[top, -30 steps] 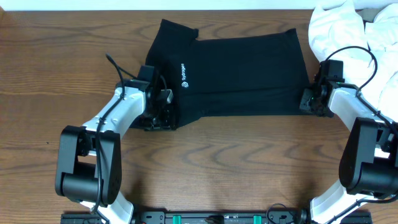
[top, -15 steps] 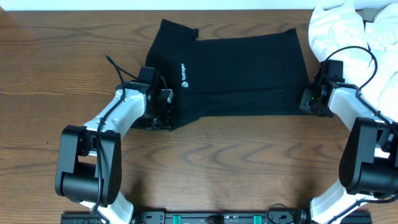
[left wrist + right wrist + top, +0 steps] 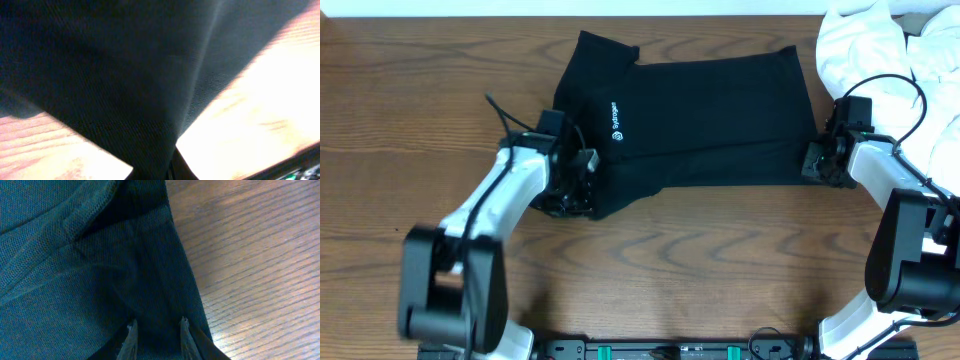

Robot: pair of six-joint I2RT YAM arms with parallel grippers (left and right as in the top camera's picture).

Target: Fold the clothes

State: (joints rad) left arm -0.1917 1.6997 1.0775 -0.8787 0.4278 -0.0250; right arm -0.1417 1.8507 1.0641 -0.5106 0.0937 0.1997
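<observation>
Left tool (image 3: 582, 190) just snapped shut and is now pinching the shirt (image 3: 710, 110) at its near corner. Right tool (image 3: 815, 160) is still part open at the opposite one. Looking ready to fold.

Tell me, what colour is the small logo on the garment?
The logo is white, on the black garment; the overhead view shows it best.

Black garment (image 3: 710, 120) spread on a wooden table (image 3: 670, 260).
Soft fabric lies mostly flat, its long side running left to right, with a sleeve jutting out at the upper left. A small white logo (image 3: 615, 118) sits near the left end.
</observation>
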